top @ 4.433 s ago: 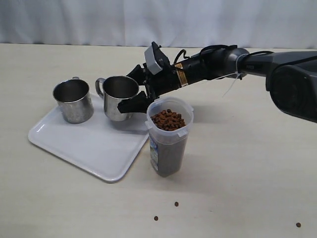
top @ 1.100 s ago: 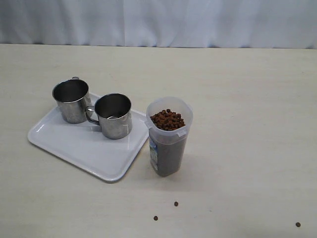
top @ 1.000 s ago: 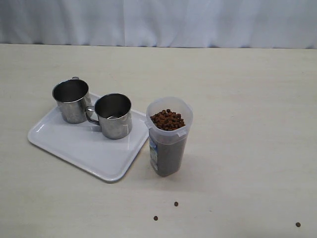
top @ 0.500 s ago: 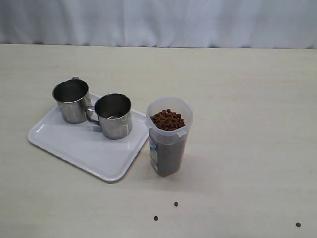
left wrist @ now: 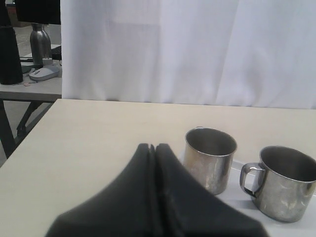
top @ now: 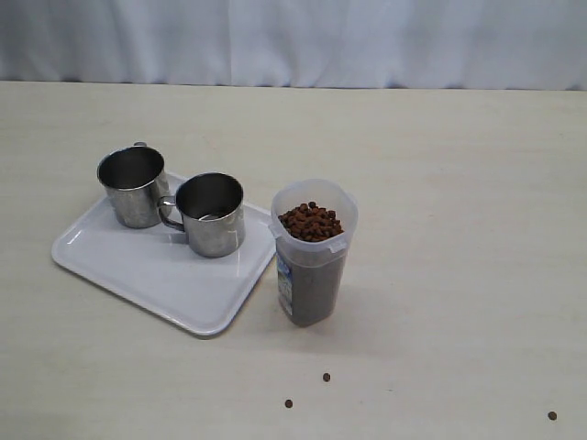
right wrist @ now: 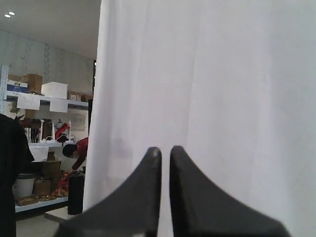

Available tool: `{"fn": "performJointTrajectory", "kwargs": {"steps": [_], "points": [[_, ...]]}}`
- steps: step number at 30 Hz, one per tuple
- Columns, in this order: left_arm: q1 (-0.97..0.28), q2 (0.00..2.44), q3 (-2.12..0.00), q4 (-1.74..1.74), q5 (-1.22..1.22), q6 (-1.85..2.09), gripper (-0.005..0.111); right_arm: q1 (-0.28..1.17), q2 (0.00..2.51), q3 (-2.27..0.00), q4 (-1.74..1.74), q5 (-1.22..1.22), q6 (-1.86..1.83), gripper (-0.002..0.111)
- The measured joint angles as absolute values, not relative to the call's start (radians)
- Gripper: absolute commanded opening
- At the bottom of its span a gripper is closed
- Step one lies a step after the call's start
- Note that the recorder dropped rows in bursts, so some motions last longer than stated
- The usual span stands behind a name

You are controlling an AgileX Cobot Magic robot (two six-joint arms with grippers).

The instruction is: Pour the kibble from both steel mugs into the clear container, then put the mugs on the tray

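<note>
Far mug [top: 135, 186]: stands upright on the back left part of the tray [top: 138, 275], mouth up, bare steel showing inside; its loop handle points away from the camera, toward the curtain [top: 293, 41].
Near mug [top: 212, 214]: upright on the tray too, to the right of the far mug and a little nearer the camera; its handle points left, at the far mug (so close that contact cannot be judged).
Tray: lies flat on the table [top: 459, 229], long axis running from far left to near right in the exterior view; the near half is bare.
Clear container [top: 312, 252]: stands upright on the table, off the tray, just beside the tray's right corner; long axis vertical, mouth open and facing up, blue label turned toward the near left. Whether it touches the tray rim cannot be told.
Kibble [top: 310, 221]: fills the container and heaps up close to the rim.
Small black spots: three are in the table top in front of the container, two near each other, one well apart at the right.
Left gripper [left wrist: 153, 147]: fingers pressed together on nothing, aimed across the table with both mugs ahead of it.
Right gripper [right wrist: 165, 150]: fingers drawn in with only a thin slit between them, gripping nothing, pointing at the curtain.
Exterior view: neither arm shows in it.
</note>
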State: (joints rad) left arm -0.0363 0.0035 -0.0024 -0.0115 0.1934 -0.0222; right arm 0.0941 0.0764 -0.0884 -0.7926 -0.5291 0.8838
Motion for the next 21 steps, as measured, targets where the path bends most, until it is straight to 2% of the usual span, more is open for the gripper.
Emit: {"fn": "performJointTrajectory", "kwargs": {"steps": [5,7,8,10,12,14,21], "points": [[-0.036,0.003,-0.002,-0.011,0.193,-0.022,0.0,0.122,0.007,-0.052,-0.625,-0.393,0.762,0.005],[-0.036,0.003,-0.002,-0.011,0.193,-0.022,0.0,0.133,0.003,-0.013,-0.164,-0.247,0.397,0.005],[-0.036,0.003,-0.002,-0.011,0.193,-0.022,0.0,0.133,0.003,-0.005,0.098,-0.126,0.088,0.005],[-0.036,0.003,-0.002,-0.011,0.193,-0.022,0.0,0.135,0.003,-0.003,0.213,-0.006,-0.157,0.005],[-0.036,0.003,-0.002,-0.011,0.193,-0.022,0.0,0.135,0.003,-0.003,0.139,0.104,-0.2,0.005],[-0.036,0.003,-0.002,-0.011,0.193,-0.022,0.0,0.135,0.003,-0.003,-0.042,0.163,-0.065,0.005],[-0.036,0.003,-0.002,-0.011,0.193,-0.022,0.0,0.08,0.003,-0.003,-0.132,0.179,0.048,0.005]]}}
